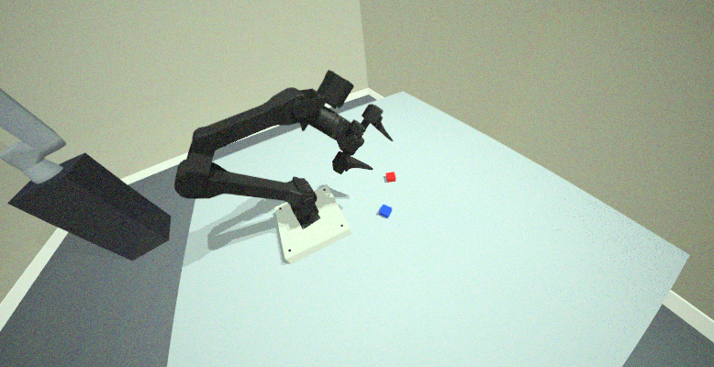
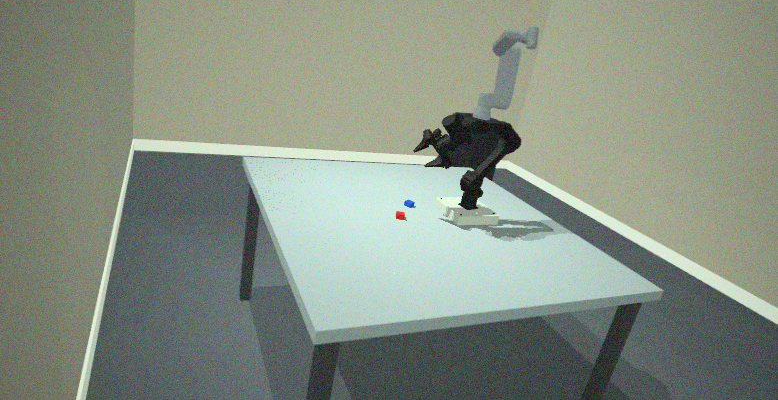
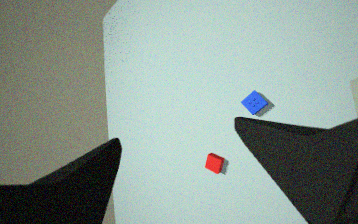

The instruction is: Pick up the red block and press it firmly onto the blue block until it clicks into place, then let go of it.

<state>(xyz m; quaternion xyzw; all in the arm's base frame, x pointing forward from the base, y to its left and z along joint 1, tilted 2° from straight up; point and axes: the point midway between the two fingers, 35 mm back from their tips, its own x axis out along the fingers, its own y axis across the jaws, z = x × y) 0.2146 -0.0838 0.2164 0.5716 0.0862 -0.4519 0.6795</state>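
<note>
Up over the pale blue table (image 1: 474, 264) (image 2: 435, 266) (image 3: 170, 75), a black gripper (image 1: 382, 154) (image 2: 420, 158) (image 3: 178, 133), open wide. At its five o'clock, a little red block (image 1: 390, 177) (image 2: 400, 215) (image 3: 214, 163). At six o'clock from red, a blue block (image 1: 384, 211) (image 2: 409, 203) (image 3: 254, 102), not touching.
</note>
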